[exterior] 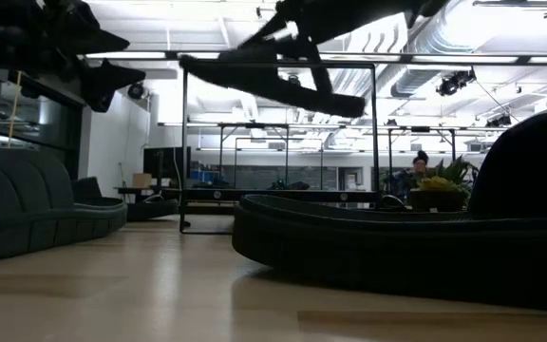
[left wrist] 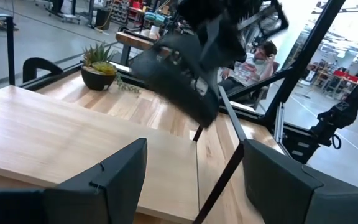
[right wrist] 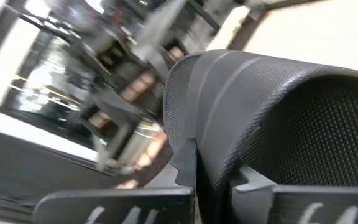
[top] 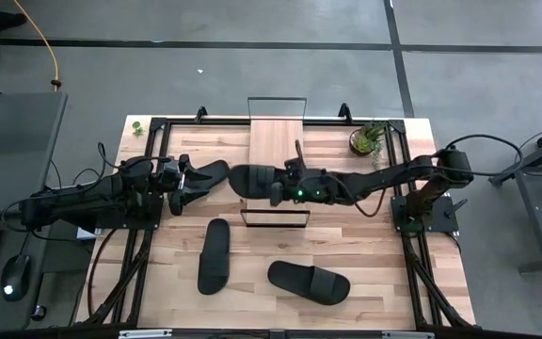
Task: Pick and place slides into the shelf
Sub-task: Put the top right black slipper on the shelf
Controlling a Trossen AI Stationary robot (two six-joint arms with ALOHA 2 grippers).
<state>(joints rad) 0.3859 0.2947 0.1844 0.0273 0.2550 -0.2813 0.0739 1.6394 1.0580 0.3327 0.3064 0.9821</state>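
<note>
My right gripper [top: 285, 185] reaches in from the table's right and is shut on a black slide [top: 252, 179]. It holds the slide in the air over the left edge of the shelf [top: 278, 141], a light plank in a black wire frame. In the low view this slide [exterior: 273, 81] hangs tilted, high above the table. Two more slides lie sole-down on the near table, one [top: 215, 256] to the left and one [top: 309, 281] to the right. My left gripper [top: 196, 185] hovers open and empty just left of the held slide. I cannot place a fourth slide. My right gripper holds the slide by its ribbed, textured strap [right wrist: 219, 149], pinched between the two fingers [right wrist: 185, 165]. The fingers come about level from the table's right side. The slide is lifted clear of table and shelf, tilted, with its sole sticking out beyond the fingers toward the left arm.
A small potted plant [top: 370, 139] stands at the far right of the table, close to the right arm. Black frame rails [top: 149, 151] run along the table's edges. A person [left wrist: 260, 56] sits in the room beyond the table. Bare wood shows between the two lying slides and the shelf.
</note>
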